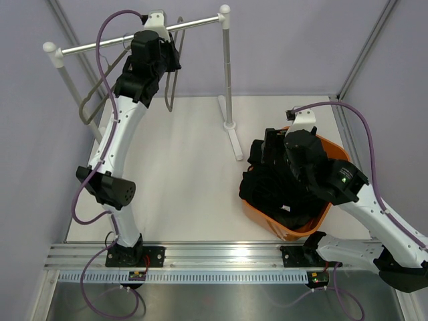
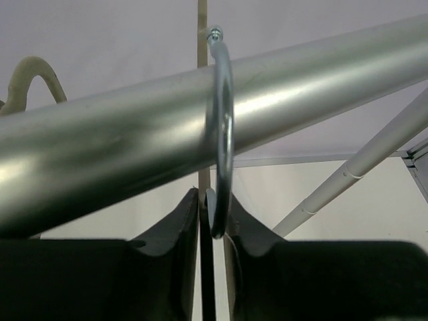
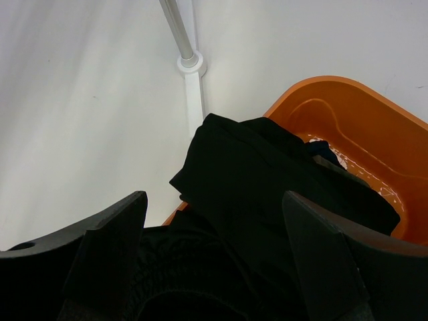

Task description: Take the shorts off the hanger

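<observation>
The black shorts (image 1: 271, 187) lie bunched in the orange basket (image 1: 334, 150), partly draped over its left rim. In the right wrist view the black shorts (image 3: 267, 180) fill the space under my right gripper (image 3: 214, 200), which is open just above them. A dark blue scrap (image 3: 326, 146) shows behind them in the basket (image 3: 361, 120). No olive-grey shorts are in view. My left gripper (image 2: 214, 200) is up at the rail (image 2: 134, 140), shut on the metal hook (image 2: 222, 120) of a bare hanger (image 1: 170, 93). My left gripper (image 1: 164, 57) sits at the rail.
A second bare beige hanger (image 1: 90, 107) hangs at the rail's left end and also shows in the left wrist view (image 2: 30, 73). The rack's right post (image 1: 227, 73) and its foot (image 1: 235, 144) stand just left of the basket.
</observation>
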You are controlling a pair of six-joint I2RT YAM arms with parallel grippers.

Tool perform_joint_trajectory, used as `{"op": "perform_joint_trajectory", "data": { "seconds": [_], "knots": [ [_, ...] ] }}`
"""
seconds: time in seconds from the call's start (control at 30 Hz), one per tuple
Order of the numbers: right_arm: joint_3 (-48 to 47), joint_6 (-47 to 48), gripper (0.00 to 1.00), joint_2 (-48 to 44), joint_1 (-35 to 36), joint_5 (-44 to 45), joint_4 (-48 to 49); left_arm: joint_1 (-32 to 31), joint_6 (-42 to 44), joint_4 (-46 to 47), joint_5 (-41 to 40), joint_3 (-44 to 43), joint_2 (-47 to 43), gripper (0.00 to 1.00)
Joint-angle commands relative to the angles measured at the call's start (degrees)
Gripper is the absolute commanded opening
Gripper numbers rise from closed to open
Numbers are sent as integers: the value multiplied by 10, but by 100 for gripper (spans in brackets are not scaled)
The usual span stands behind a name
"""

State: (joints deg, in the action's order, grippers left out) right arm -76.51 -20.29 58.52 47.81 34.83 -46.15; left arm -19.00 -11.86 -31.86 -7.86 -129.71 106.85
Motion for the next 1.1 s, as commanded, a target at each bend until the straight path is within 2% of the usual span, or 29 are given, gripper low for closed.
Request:
{"op": "perform_joint_trajectory", "data": {
  "seconds": [0.0,0.2,0.47,0.73,0.93,1.07],
  "knots": [
    [0,7,91,-2,-4,-1,12,5,3,11,12,3,-38,25],
    [0,4,91,-5,-5,2,5,-1,14,13,7,14,-59,42],
    [4,-2,91,-10,-4,5,-3,-9,27,6,-6,34,-97,57],
    [8,-10,92,-22,-5,-3,-8,-30,36,16,-24,111,-198,68],
    [29,-19,93,-42,-5,-8,-2,-96,51,-14,-43,135,-266,79],
    [49,-26,94,-67,-5,-17,10,-188,53,-69,-80,137,-312,86]
  ]
}}
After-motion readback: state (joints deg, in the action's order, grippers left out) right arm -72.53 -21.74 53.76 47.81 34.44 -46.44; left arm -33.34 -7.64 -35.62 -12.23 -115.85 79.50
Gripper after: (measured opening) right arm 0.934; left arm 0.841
